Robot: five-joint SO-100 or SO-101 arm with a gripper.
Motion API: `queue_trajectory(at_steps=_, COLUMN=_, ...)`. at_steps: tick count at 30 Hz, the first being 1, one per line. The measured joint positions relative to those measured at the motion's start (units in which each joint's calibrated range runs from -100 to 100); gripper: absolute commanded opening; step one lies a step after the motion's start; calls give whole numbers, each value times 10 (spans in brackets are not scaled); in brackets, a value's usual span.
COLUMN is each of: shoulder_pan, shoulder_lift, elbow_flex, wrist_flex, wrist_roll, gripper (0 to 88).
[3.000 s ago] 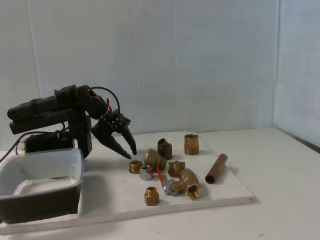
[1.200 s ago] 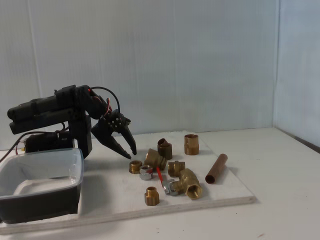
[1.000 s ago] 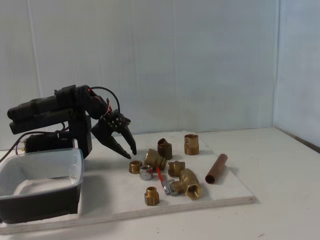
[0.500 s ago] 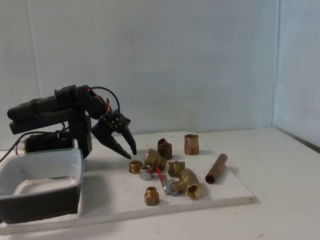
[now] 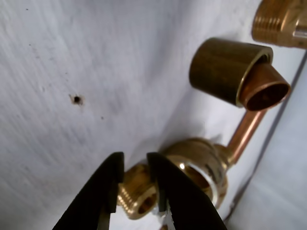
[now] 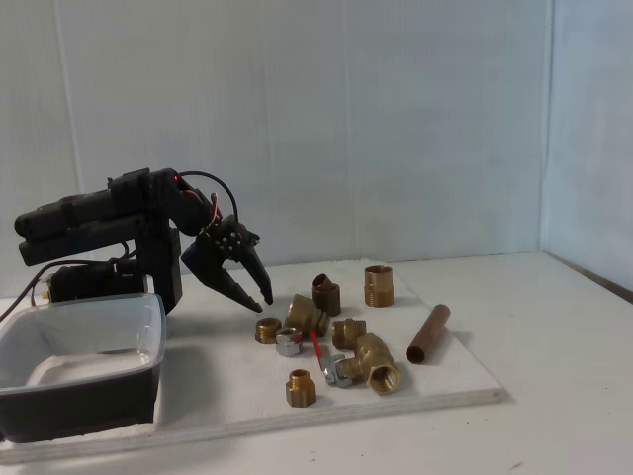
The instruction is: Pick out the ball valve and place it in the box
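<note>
On the white board [image 6: 227, 381], seen from the fixed view, the box [image 6: 84, 371] sits at the left edge with the black arm [image 6: 109, 223] folded behind it, while brass fittings lie scattered toward the middle and a copper pipe [image 6: 427, 333] rests at the right. Among the fittings lies the valve [image 6: 361, 363], its brass body near the front edge and its thin red lever [image 6: 317, 353] running back and left, toward the arm. Above the near end of the pile hangs the gripper [image 6: 262, 301], tilted down, jaws parted by a narrow gap and holding nothing. The valve lies to its right and nearer the camera, beyond a small brass coupling [image 6: 266, 331] and a silver nut [image 6: 289, 342]; a reach forward and down along the lever's line looks the likely approach. From the wrist view, the fingertips [image 5: 115, 165] frame a brass fitting [image 5: 139, 196]
</note>
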Motion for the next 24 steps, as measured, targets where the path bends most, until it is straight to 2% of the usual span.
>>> queue_trajectory(at_steps=9, shoulder_pan=-1, shoulder_lift=0, elbow_flex=-20, wrist_flex=-40, wrist_roll=0, gripper=40)
queue_trajectory(at_steps=17, shoulder_pan=-39, shoulder_lift=0, elbow_flex=-199, wrist_flex=18, wrist_roll=0, gripper=39)
queue_trajectory(at_steps=24, shoulder_pan=-46, shoulder_lift=1, elbow_flex=-302, wrist_flex=22, wrist_roll=0, gripper=39)
